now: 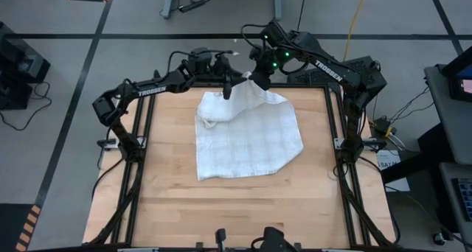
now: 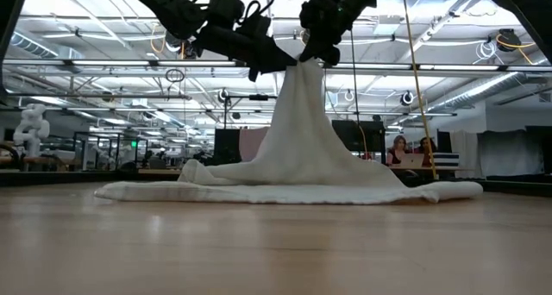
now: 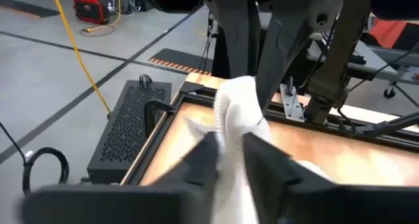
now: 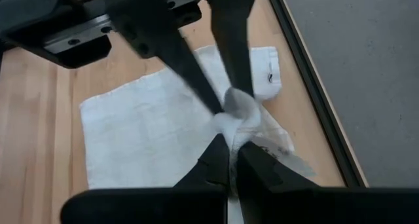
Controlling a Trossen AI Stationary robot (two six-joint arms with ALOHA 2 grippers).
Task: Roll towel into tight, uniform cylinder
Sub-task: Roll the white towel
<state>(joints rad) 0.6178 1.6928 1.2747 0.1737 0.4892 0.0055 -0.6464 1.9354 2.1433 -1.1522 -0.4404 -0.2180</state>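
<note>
Above the far edge of the wooden table (image 1: pixel 221 200), both grippers meet at one raised peak of the towel (image 1: pixel 251 138). From overhead, the white checked cloth lies spread over the middle and far part of the tabletop, its near edge flat and its far portion drawn up toward the arms; one far-left corner is folded over on itself. At table height the cloth (image 2: pixel 302 148) rises like a tent from a flat skirt on the wood to a narrow point held well above the surface. The right gripper (image 1: pixel 259 81) has its fingers closed tight on that point: its own wrist camera shows the two dark fingers (image 4: pixel 252 168) pinched together with a bunch of towel (image 4: pixel 131 126) caught between them, the rest of the cloth lying on the table below with a small tag near one corner. The left gripper (image 1: pixel 227 90) comes in from the left, just beside the right one, and its wrist camera shows its fingers (image 3: pixel 200 162) standing narrowly on either side of the hanging fold of cloth (image 3: pixel 237 112) (whether they press the fabric firmly or only flank it, I cannot tell). In the level view the left gripper (image 2: pixel 259 64) sits touching the cloth just beside the right gripper (image 2: pixel 317 53). Beyond the table, two people sit far back in the room.
</note>
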